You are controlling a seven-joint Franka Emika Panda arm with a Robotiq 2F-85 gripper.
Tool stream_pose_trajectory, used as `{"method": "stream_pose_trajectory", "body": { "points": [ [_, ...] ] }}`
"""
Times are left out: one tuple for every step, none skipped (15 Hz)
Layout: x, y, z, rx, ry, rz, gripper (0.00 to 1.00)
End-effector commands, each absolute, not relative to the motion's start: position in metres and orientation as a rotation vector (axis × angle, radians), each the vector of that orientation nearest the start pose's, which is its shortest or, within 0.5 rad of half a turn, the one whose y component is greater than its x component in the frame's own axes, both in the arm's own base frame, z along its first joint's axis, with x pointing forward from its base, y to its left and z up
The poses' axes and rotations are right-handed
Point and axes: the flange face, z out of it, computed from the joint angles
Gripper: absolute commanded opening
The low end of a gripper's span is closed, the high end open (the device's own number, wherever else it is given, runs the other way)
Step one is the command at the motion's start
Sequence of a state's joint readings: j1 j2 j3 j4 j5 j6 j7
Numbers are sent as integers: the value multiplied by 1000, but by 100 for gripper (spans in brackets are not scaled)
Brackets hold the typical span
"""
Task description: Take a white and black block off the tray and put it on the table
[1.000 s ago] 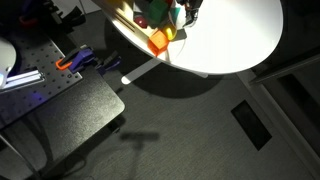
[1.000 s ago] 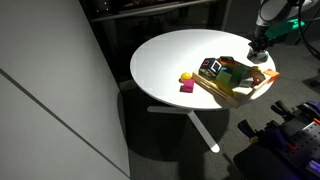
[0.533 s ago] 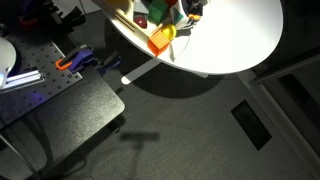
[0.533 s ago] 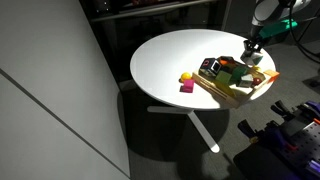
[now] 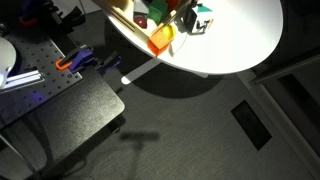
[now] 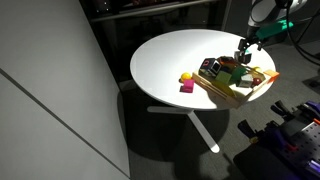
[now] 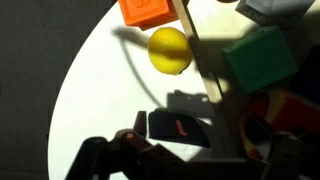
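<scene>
The white and black block point(image 5: 203, 20) with a teal patch stands on the white table point(image 5: 240, 40) just beside the light-wood tray point(image 6: 236, 97). In the wrist view it shows as a dark block point(image 7: 180, 126) on the table point(image 7: 95, 90), close against the tray's rim point(image 7: 207, 75). My gripper point(image 7: 190, 138) straddles it with the jaws open and a small gap on each side. In both exterior views the gripper point(image 5: 196, 9) point(image 6: 245, 46) hangs over the table just beside the tray.
An orange block point(image 7: 150, 10) and a yellow ball point(image 7: 170, 50) lie on the table by the tray, which holds a green block point(image 7: 260, 58) and a red piece point(image 7: 282, 110). Another black and white block point(image 6: 210, 68) sits at the tray's end. A pink block point(image 6: 187, 88) lies on the table.
The gripper carried the white and black block sideways off the tray, then its jaws opened. The block now rests on the table by the rim.
</scene>
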State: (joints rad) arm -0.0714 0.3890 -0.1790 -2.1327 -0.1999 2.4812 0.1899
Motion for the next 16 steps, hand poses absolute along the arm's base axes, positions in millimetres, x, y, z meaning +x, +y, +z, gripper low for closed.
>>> {"method": "stream_pose_trajectory", "body": {
  "points": [
    [547, -126, 232, -3266, 412, 98, 100],
    [544, -122, 233, -3254, 389, 110, 100],
    [542, -117, 235, -3240, 362, 124, 100],
    [539, -112, 236, -3228, 334, 135, 100],
    [536, -107, 237, -3217, 304, 148, 100],
    [533, -102, 240, -3207, 272, 165, 100],
    [531, -98, 242, -3197, 244, 182, 100],
    [526, -94, 245, -3188, 207, 197, 100],
    [522, -90, 249, -3178, 168, 215, 100],
    [518, -87, 253, -3172, 141, 231, 100],
    [513, -84, 256, -3172, 120, 250, 100],
    [508, -81, 260, -3171, 98, 268, 100],
    [502, -78, 264, -3168, 75, 293, 100],
    [497, -76, 268, -3166, 63, 313, 100],
    [491, -74, 272, -3168, 59, 328, 100],
    [485, -72, 277, -3169, 65, 334, 100]
  ]
}}
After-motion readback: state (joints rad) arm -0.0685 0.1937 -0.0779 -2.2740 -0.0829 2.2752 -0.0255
